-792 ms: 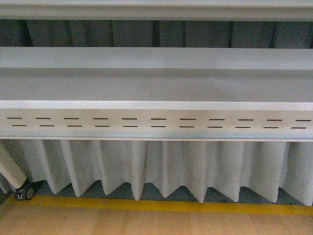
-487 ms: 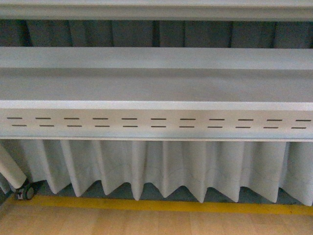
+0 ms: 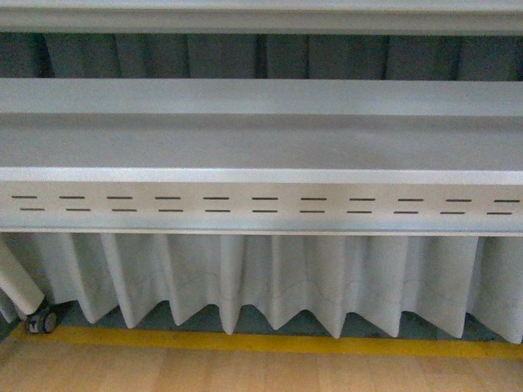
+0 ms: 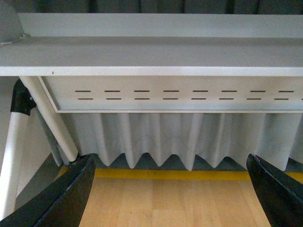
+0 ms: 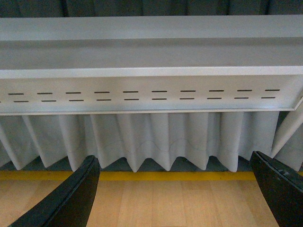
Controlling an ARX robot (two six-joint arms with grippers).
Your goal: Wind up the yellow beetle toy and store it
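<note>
Toy location: the yellow beetle toy appears in no view. Both the left pincer (image 4: 169, 165) and the right pincer (image 5: 174, 158) have jaws spread wide and hold nothing. Each faces the pleated curtain (image 3: 270, 278) under the grey surface (image 3: 261, 147). The front view shows neither arm but does show a caster (image 3: 39, 320). Each view shows a slanted leg (image 4: 49, 118). Judgement: the toy is probably light, rigid and slippery. Grip across the body sides, leaving the wheels free.
</note>
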